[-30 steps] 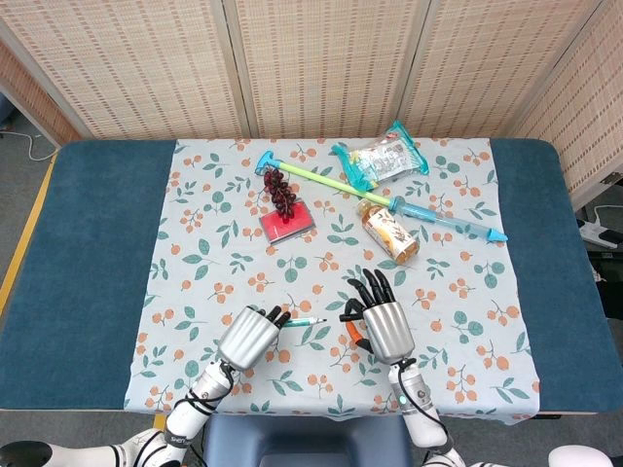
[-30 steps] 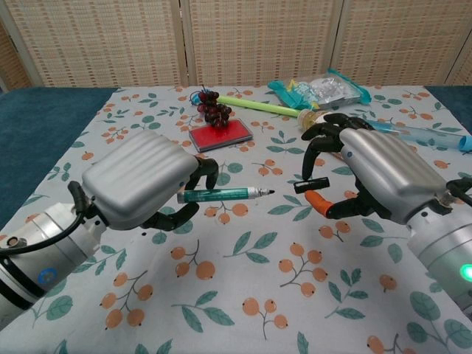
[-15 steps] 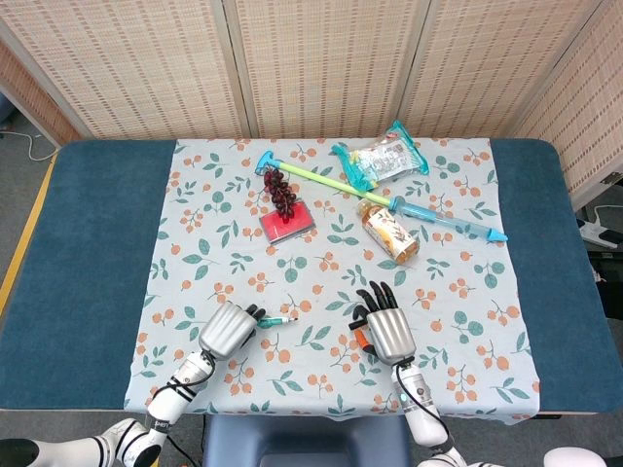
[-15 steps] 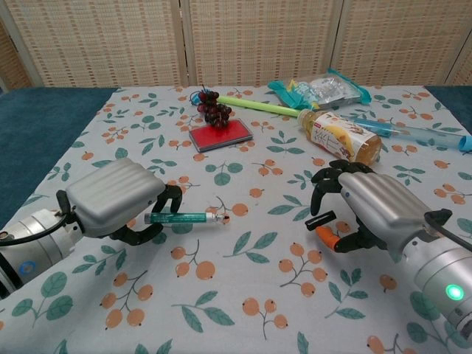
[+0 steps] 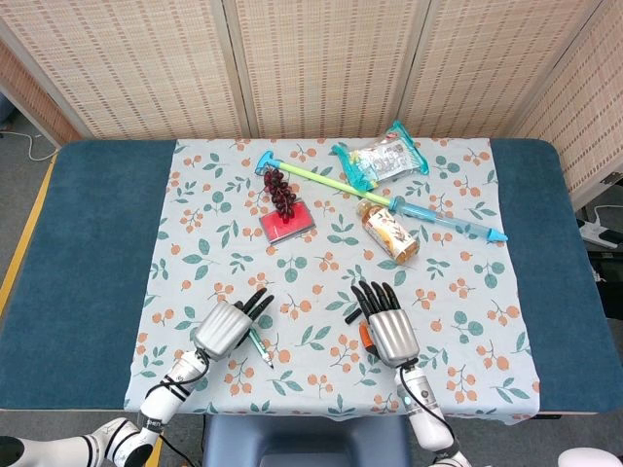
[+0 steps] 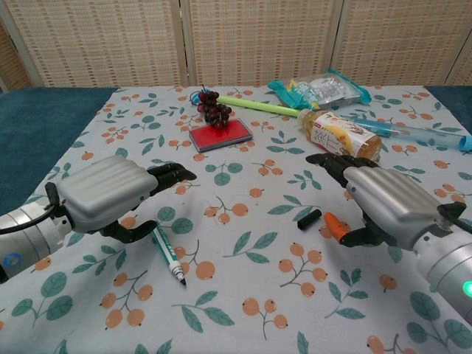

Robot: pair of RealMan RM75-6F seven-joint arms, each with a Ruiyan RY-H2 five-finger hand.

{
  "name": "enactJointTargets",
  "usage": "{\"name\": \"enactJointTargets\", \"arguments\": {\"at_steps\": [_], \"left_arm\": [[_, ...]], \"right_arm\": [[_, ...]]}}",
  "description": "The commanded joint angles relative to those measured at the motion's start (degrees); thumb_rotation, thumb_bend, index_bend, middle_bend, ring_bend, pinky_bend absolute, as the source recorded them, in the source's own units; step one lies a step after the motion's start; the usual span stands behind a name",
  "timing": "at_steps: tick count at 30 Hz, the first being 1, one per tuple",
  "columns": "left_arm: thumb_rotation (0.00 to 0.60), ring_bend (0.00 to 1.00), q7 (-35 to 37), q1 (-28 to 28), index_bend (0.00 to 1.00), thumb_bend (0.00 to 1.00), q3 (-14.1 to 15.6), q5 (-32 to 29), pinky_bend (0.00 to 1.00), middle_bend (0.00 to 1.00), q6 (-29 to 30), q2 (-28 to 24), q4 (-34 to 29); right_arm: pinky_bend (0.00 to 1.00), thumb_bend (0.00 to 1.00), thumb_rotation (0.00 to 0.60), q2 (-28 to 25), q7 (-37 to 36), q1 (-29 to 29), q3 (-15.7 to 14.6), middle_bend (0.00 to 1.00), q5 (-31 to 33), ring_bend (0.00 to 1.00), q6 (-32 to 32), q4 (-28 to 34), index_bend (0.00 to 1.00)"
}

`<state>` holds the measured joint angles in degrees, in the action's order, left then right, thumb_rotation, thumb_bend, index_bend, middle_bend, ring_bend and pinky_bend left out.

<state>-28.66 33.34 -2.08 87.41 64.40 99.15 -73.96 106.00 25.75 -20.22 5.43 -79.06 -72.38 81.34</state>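
Note:
A green marker pen [image 6: 168, 254] lies uncapped on the floral cloth, its tip pointing toward the near edge; in the head view the pen [image 5: 260, 344] sits just right of my left hand [image 5: 226, 326]. That left hand [image 6: 110, 195] hovers over the pen's upper end with fingers stretched out, holding nothing. A small black cap [image 6: 308, 219] lies on the cloth beside an orange piece [image 6: 333, 226]. My right hand [image 6: 383, 203] is just right of the cap, fingers extended and empty; its thumb wears the orange piece as its tip. From the head view, the right hand [image 5: 389, 331] partly hides the orange piece [image 5: 365, 337].
Further back on the cloth lie dark grapes [image 5: 280, 191] on a red flat box [image 5: 287, 223], a drink bottle [image 5: 387, 231] on its side, a teal snack bag [image 5: 380, 161] and a long green-and-blue stick [image 5: 380, 197]. Blue table [image 5: 88, 253] borders the cloth.
My left hand let go of the green pen, which dropped onto the cloth. My right hand released the black cap. Both hands opened their fingers and sank lower.

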Motion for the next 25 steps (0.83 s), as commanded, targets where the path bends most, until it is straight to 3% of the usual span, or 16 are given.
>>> {"name": "enactJointTargets", "arguments": {"at_steps": [1, 5, 7, 10, 13, 16, 18, 25], "left_arm": [[0.600, 0.27, 2.87, -0.39, 0.02, 0.41, -0.90, 0.53, 0.67, 0.03, 2.09, -2.44, -3.22], [0.600, 0.13, 6.40, -2.31, 0.02, 0.41, -0.64, 1.84, 0.50, 0.03, 5.93, -8.76, -9.48], [0.600, 0.08, 8.82, -4.32, 0.03, 0.41, 1.09, 2.74, 0.45, 0.03, 7.87, -14.25, -12.87], [0.600, 0.02, 12.27, -8.99, 0.03, 0.41, 4.66, 2.81, 0.36, 0.02, 11.64, -22.75, -16.23], [0.600, 0.00, 19.23, -15.53, 0.02, 0.41, 6.89, 2.45, 0.27, 0.01, 19.36, -26.22, -15.09], [0.600, 0.00, 28.37, -21.74, 0.02, 0.41, 7.47, 3.53, 0.26, 0.00, 28.77, -24.72, -7.42], [0.600, 0.00, 31.38, -24.71, 0.02, 0.41, 6.58, 2.13, 0.26, 0.00, 32.36, -23.10, -2.68], [0.600, 0.00, 30.09, -26.35, 0.00, 0.41, 6.39, 2.61, 0.21, 0.00, 32.08, -23.70, -0.41]], "right_arm": [[0.00, 0.41, 0.600, -7.09, 0.98, 1.63, -2.22, 0.00, -2.48, 0.00, -2.29, 7.50, 0.00], [0.00, 0.39, 0.600, -18.62, 2.18, 4.69, -6.38, 0.00, -5.12, 0.00, -5.16, 17.52, 0.00], [0.00, 0.39, 0.600, -25.80, 4.30, 7.38, -10.02, 0.00, -8.14, 0.00, -8.56, 21.77, 0.00], [0.00, 0.36, 0.600, -33.48, 5.15, 12.27, -14.21, 0.00, -13.81, 0.00, -16.44, 24.20, 0.00], [0.00, 0.35, 0.600, -39.00, 1.38, 16.90, -17.21, 0.00, -16.01, 0.00, -22.52, 23.21, 0.00], [0.00, 0.33, 0.600, -43.46, -4.04, 19.79, -17.39, 0.00, -14.17, 0.00, -26.02, 23.20, 0.00], [0.00, 0.32, 0.600, -45.29, -7.39, 20.24, -15.57, 0.00, -14.41, 0.00, -28.46, 23.04, 0.00], [0.00, 0.24, 0.600, -46.28, -8.32, 20.82, -14.41, 0.00, -14.24, 0.00, -26.26, 22.94, 0.00]]}}
